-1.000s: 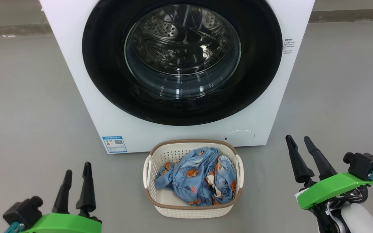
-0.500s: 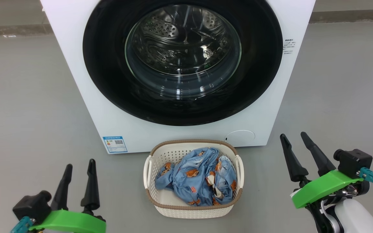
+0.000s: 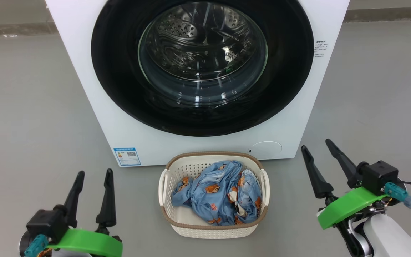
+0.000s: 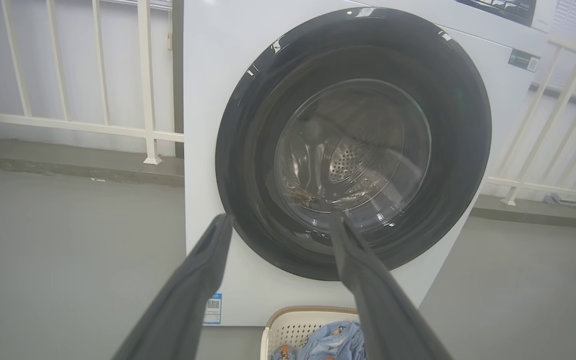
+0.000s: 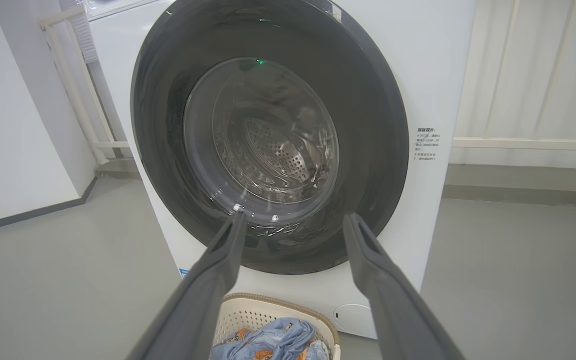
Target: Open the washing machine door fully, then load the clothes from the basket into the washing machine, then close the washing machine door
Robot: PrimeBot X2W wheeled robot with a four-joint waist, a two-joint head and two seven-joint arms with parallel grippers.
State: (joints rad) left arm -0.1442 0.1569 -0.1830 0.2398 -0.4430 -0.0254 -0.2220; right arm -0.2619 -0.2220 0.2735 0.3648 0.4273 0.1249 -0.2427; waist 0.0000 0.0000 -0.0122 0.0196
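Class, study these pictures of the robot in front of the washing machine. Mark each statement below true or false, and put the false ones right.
1. The washing machine door is shut. True.
2. The clothes are already inside the washing machine. False: they lie in the basket.
3. The left gripper and the right gripper are both open and hold nothing. True.
4. The basket stands to the left of the washing machine. False: it stands right in front of it, below the door.
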